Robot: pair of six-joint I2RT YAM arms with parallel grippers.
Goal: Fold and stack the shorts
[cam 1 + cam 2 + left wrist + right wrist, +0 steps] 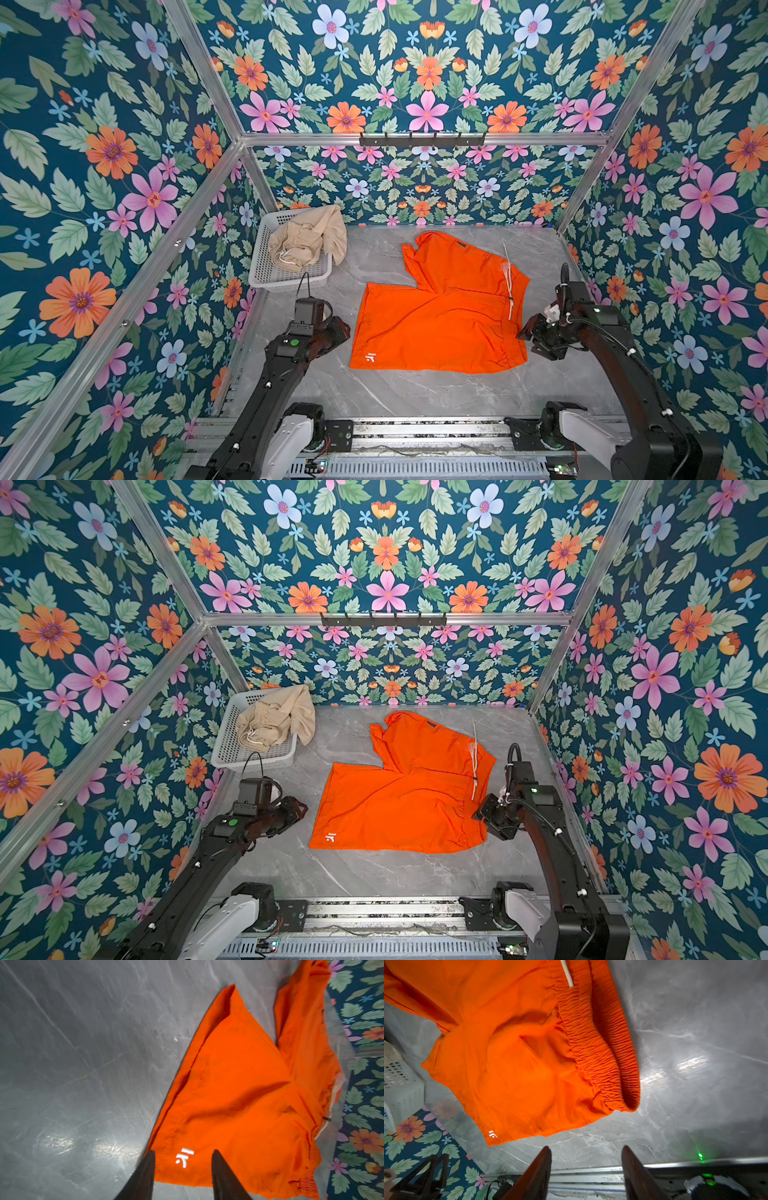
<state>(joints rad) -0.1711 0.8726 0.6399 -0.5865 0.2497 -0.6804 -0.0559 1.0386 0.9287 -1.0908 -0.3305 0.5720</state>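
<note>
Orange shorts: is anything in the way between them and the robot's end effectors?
Nothing visible. The left end effector and right end effector hang right beside the orange shorts on the table. The basket stands off at the back.

Both top views hang high over the near edge of the table point(374, 395), on the side of the orange shorts point(440, 328) nearest the arm bases. They look steeply down and toward the back wall. They are far enough off to hold the whole shorts, the basket point(286, 282) beyond the shorts' far left corner and both arms, and they share nearly everything. The left wrist camera sits close beside the shorts' logo point(185, 1158) corner, facing across the cloth to the waistband point(310, 1159), with the left gripper point(184, 1150) in the foreground. The right wrist camera sits close off the waistband corner, facing back across the shorts to the same logo, past the right gripper point(586, 1153).
</note>
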